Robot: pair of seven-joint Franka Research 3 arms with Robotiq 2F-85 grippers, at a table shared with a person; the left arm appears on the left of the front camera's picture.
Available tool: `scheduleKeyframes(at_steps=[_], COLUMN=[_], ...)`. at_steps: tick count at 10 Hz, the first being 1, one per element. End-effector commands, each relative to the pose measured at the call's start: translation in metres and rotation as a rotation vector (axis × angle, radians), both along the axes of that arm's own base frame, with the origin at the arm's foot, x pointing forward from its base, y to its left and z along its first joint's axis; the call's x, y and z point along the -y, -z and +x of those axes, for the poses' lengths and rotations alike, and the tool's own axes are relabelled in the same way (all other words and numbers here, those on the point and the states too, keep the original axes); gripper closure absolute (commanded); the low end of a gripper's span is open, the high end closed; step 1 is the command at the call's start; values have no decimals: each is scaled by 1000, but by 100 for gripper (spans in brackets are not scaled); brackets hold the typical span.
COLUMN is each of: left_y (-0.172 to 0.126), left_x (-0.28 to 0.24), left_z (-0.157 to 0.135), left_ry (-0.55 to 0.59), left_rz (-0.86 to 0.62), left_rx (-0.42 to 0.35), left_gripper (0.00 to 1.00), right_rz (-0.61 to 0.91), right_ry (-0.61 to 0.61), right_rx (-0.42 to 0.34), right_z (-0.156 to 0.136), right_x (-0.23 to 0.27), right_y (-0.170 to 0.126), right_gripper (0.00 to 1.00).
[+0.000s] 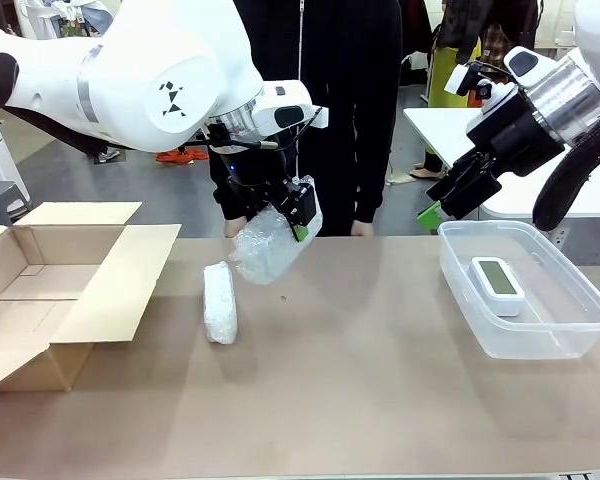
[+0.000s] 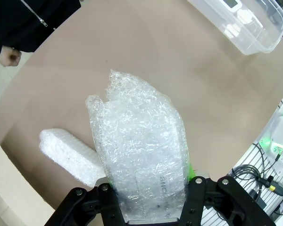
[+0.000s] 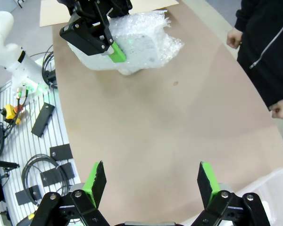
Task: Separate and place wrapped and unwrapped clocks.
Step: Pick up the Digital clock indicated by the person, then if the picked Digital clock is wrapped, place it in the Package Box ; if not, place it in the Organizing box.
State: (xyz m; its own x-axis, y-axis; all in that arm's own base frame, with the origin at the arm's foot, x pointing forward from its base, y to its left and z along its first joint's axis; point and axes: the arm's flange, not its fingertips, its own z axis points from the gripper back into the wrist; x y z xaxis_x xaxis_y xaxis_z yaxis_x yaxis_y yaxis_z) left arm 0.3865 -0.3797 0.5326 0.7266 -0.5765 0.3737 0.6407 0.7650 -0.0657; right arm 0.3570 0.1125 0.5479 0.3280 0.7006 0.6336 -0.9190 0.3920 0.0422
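The tabletop (image 1: pixel 360 390) is a plain brown sheet, matte and bare across its middle apart from one small dark speck. The left gripper (image 1: pixel 278 222) hangs above its far side, clenched on a bubble-wrap bundle (image 1: pixel 263 250). In the left wrist view the crinkly wrap bulges up between the black fingers, and some faint print seems to show through it, too blurred to read. A second bundle (image 1: pixel 220 303) lies flat on the tabletop just below the held one, not touching it.

At the left sits an open cardboard box (image 1: pixel 80 290) with its flaps spread. At the right is a clear plastic bin (image 1: pixel 580 322), with the white clock (image 1: pixel 497 279) lying screen-up inside. The right gripper (image 3: pixel 152 169) hovers above the tabletop near the bin — released, green pads wide apart, nothing between them.

A person in black (image 1: pixel 330 100) stands at the far edge, both hands (image 3: pixel 234 37) close to it. Behind are a grey floor and a white table (image 1: pixel 450 130). Beside the tabletop, cables and black parts lie on a white slatted surface (image 3: pixel 37 155).
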Motion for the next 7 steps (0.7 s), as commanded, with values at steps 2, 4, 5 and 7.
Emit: scheduleKeyframes(at_steps=[2,4,5,7], left_y=[-3,-3,-3,-3], left_x=[-3,-3,-3,-3], left_z=[-2,-2,-2,-2], left_ry=[-7,-7,-7,-7], left_rz=[5,5,5,5], left_rx=[13,13,13,13], left_gripper=[80,80,80,80], right_rz=[-7,-7,-7,-7], right_ry=[-18,-18,-18,-18], right_rx=[1,1,1,1], right_z=[1,1,1,1], right_x=[3,3,3,3], right_y=[-1,-1,-1,-1], right_gripper=[0,0,0,0])
